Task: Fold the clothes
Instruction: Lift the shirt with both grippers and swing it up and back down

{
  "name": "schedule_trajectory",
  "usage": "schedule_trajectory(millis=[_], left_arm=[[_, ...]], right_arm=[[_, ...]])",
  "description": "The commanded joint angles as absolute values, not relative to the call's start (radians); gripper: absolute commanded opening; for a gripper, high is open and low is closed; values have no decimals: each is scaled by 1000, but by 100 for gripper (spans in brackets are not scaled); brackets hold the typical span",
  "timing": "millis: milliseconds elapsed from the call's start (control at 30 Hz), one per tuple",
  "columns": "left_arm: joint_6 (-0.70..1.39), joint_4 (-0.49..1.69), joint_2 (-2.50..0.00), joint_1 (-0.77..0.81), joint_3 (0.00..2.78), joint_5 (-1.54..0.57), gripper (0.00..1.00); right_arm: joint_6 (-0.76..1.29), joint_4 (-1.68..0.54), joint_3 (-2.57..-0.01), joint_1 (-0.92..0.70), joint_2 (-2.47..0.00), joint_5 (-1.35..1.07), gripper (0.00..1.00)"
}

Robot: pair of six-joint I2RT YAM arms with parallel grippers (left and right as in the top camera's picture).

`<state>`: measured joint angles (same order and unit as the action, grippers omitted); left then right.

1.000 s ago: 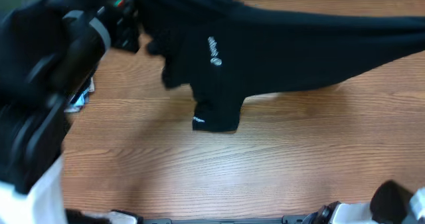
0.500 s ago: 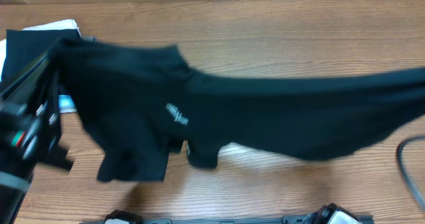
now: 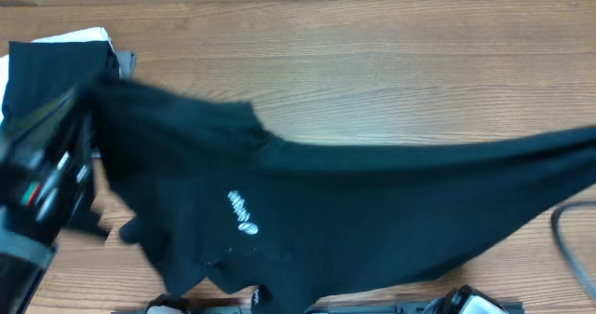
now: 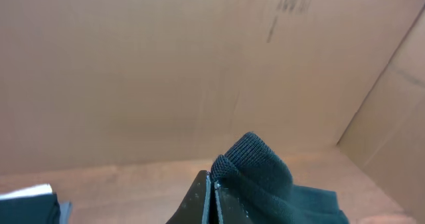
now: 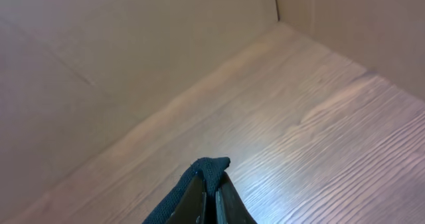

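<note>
A brown wooden table (image 3: 391, 72) sits by cardboard walls (image 4: 133, 64). The black T-shirt (image 3: 391, 202) is stretched from left to right across the lower frame. The left gripper (image 4: 211, 184) pinches one bit tight. The right gripper (image 5: 212, 183) pinches another bit.

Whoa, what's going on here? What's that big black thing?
That is a black T-shirt, and two robot arms are holding it stretched out over the wooden table. The left gripper is pinched shut on a ribbed edge of it, and the right gripper is pinched shut on another bit of the cloth. The small white logo faces up. The shirt is spread wide and not folded yet.
</note>
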<state>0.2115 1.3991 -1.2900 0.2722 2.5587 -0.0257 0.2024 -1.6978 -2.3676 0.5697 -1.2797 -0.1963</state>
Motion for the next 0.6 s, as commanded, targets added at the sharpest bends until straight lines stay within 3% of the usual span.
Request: schedule_trajectory(millis=[0,333,567], left_arm=[[233,1394,-1435,263,2554,-26,4],[229,1318,-1919,262,2555,-26,4],[213,1090,-2277,265,2555,-28,4]], right_arm=[[202,-1694,-2363,569,-1389,-212,4],[149,-1636,-2352,451,-1802,-186,4],[143,-1439,-2298,383,-2133,-173,4]])
